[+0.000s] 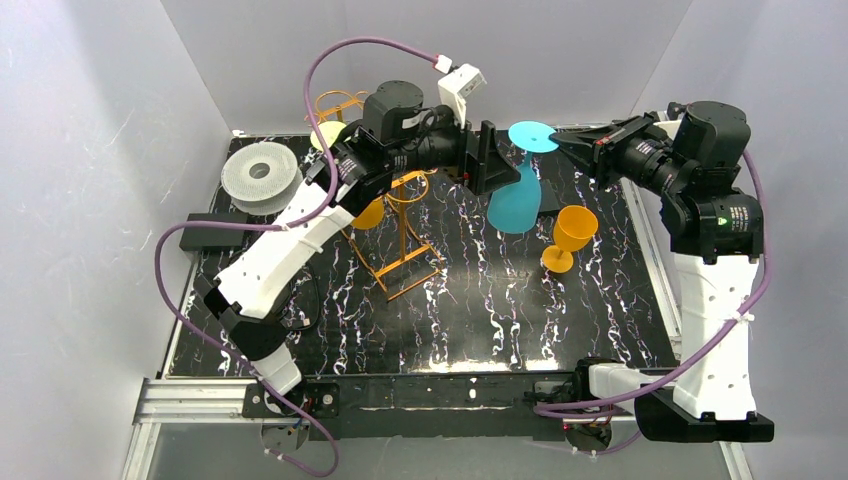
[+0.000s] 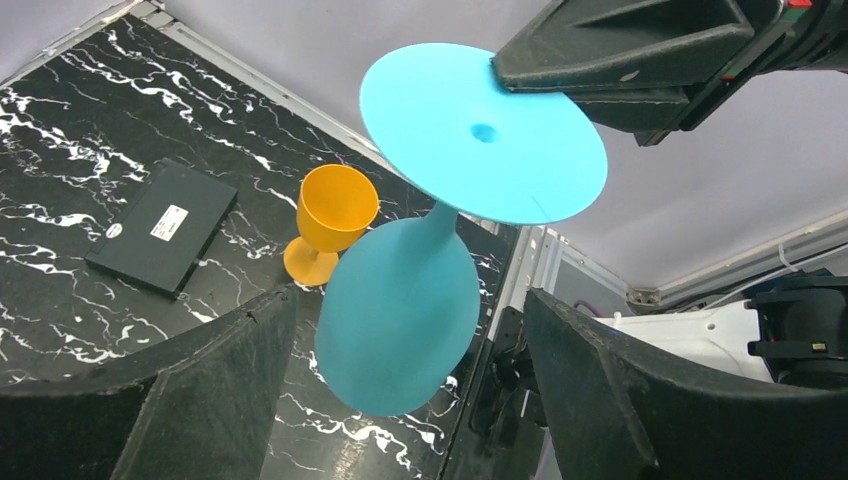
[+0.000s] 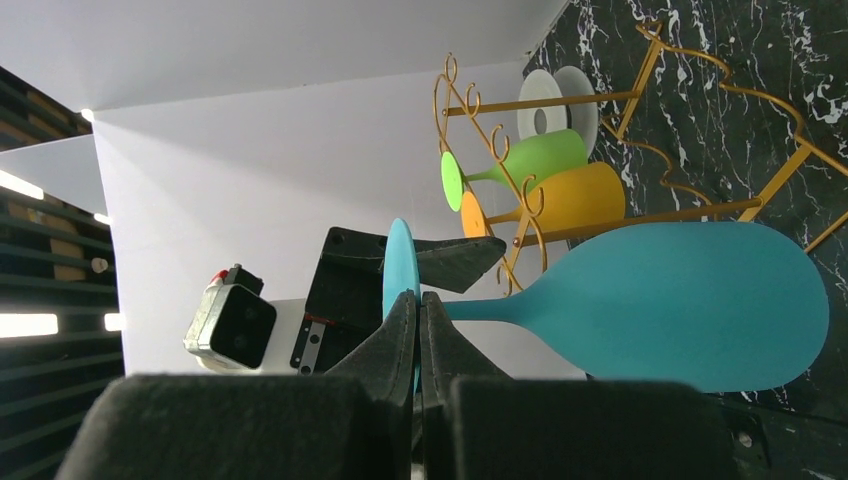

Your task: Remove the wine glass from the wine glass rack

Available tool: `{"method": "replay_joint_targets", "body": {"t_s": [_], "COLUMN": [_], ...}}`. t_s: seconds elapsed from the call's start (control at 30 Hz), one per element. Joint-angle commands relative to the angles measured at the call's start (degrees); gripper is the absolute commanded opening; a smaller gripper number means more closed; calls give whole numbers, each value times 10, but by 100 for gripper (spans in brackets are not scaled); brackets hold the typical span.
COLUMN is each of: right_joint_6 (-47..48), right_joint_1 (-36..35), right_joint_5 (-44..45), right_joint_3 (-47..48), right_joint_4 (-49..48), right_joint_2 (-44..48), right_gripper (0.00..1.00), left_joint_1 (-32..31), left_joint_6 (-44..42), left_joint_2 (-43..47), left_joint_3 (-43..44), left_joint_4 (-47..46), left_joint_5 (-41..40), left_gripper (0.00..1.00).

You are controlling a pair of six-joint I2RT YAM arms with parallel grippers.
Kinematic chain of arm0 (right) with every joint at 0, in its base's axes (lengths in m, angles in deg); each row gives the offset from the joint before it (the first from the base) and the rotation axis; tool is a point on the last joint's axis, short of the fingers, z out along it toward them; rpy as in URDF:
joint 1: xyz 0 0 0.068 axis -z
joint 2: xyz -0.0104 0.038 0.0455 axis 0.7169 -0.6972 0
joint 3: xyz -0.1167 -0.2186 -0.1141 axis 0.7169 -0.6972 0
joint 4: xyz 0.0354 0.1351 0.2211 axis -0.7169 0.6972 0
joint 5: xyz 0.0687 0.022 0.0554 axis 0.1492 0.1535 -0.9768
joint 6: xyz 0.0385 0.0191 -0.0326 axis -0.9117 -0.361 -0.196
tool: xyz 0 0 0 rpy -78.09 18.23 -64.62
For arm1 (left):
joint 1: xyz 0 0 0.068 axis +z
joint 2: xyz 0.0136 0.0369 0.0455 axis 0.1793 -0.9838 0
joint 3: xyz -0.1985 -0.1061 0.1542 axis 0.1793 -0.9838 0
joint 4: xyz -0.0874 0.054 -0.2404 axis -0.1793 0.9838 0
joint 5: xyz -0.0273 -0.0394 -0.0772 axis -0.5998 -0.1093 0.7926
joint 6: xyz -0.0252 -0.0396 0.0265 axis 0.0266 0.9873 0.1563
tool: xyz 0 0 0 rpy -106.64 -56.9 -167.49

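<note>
Aloft, right gripper [image 1: 557, 140] pinches teal glass [image 1: 515, 205]; left gripper [image 1: 492, 158] spread; rack [image 1: 405, 265] holds two glasses [image 3: 530, 158] [image 3: 565, 198].

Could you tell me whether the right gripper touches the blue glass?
Touching: right wrist view shows the right gripper pinching the blue glass by its foot.

No legible text anywhere, white sticker [image 2: 169, 222] on the flat black box [image 2: 135, 248], print too small to read

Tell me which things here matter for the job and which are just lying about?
For the job: blue glass, wire rack, right gripper pinching the glass's foot.
Lying about: upright orange glass, white spool, black box.
</note>
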Motion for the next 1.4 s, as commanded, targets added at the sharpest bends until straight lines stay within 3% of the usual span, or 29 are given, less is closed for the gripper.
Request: {"method": "replay_joint_targets", "body": {"t_s": [0.0,0.47,0.77,1.0,1.23,1.37], "right_joint_6": [-16,-25,-26,-30,-32,-29], "right_joint_1": [3,2,2,3,2,4], "right_joint_5": [-11,-56,-62,-72,-106,-118], "right_joint_3": [-7,-9,-29,-38,-49,-49], "right_joint_4": [-6,-12,-17,-35,-68,-77], "right_joint_2": [14,13,26,23,17,15], "right_gripper": [1,1,1,1,2,43], "left_joint_1": [-19,-65,-75,-78,-79,-81], "left_joint_6": [-11,-38,-48,-54,-34,-15], "left_joint_2": [2,-20,-6,-2,-9,-11], "left_joint_3": [4,10,-8,-8,3,0], "left_joint_4": [-51,-79,-93,-89,-88,-96], "left_joint_5": [-2,-54,-82,-94,-105,-119], "left_gripper": [81,70,46,1,0,0]}}
